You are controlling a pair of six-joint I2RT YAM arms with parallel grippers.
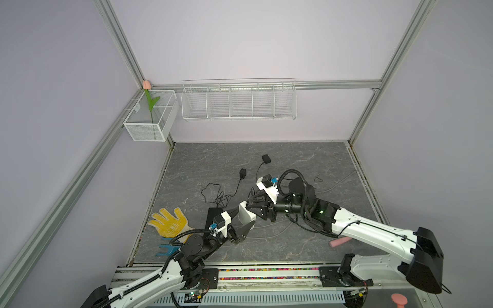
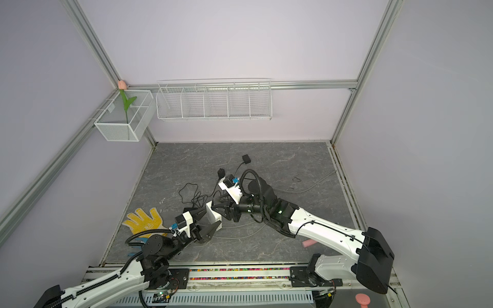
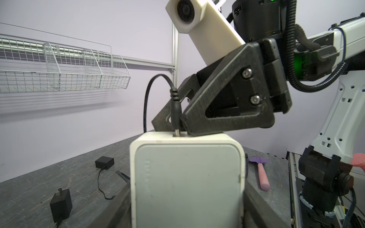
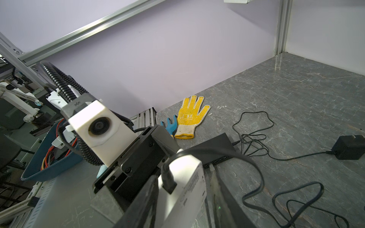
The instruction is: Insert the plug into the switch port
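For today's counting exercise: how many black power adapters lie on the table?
2. The nearer adapter lies around the middle of the table; the farther adapter lies behind it, to the right. More may be hidden from view.

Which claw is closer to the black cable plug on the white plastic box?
Right. The right gripper has its jaws on either side of the black cable plug. The left gripper clamps the white plastic box by its sides, away from the plug.
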